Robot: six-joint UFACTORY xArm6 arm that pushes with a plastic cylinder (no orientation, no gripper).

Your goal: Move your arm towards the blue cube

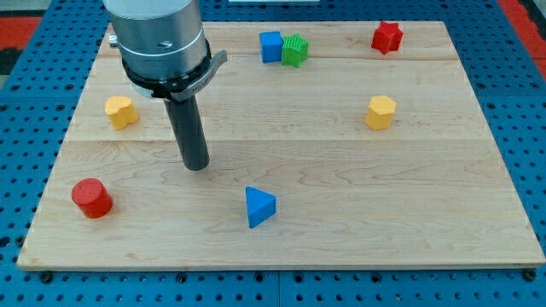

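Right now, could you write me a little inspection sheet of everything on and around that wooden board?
Surface: pale wooden board, flat, lying on a blue pegboard.
Job's things: blue cube near the view's top, touching a green block on its right.
My tip: on bare wood left of centre, well below and left of the blue cube, touching no block.
Clutter: blue triangular block; red cylinder; red block; yellow block at left; yellow block at right.
Claw: nothing seen, only the rod.
Cables: nothing seen.
Surroundings: red surface at the top left corner.
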